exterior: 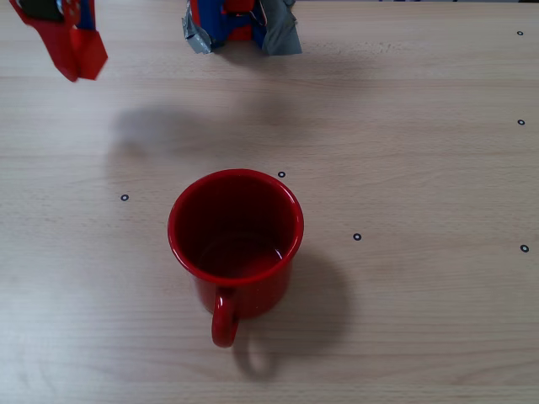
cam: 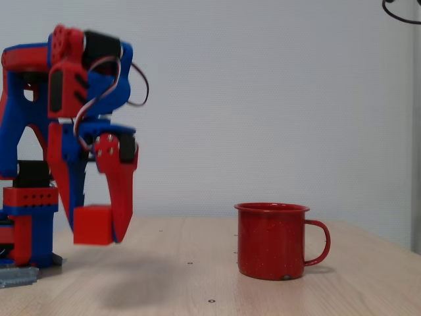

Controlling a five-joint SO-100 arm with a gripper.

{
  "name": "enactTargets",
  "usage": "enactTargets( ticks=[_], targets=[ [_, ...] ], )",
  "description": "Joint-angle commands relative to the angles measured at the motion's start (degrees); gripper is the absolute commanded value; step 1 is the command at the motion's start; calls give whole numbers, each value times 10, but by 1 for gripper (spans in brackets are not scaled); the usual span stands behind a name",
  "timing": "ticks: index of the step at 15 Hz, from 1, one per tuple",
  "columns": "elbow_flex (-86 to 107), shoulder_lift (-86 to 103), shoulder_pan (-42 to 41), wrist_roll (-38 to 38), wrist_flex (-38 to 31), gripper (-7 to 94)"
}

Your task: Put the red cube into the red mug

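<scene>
The glossy red mug (exterior: 235,244) stands empty on the wooden table (exterior: 421,320); at frame left, the fingers (cam: 122,197) grip the matte red cube (cam: 92,225).

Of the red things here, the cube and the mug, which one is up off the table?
The red cube, held between the gripper fingers above the table. The red mug stands on it.

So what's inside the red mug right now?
Nothing: the overhead fixed view shows the red mug with only its bare, dark red bottom. The red cube hangs in the end effector, above the table. From the side, the mug's wall hides its inside.
</scene>
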Motion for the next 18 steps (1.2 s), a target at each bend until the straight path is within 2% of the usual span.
enactTargets(
  ticks=[1,5,8,12,18],
  targets=[
    [-87,79,-15,20,47,0],
    [-221,87,-76,91,144,0],
    [-273,101,-120,145,179,0],
    [-234,149,-188,205,156,0],
    [-169,237,-306,229,140,0]
  ],
)
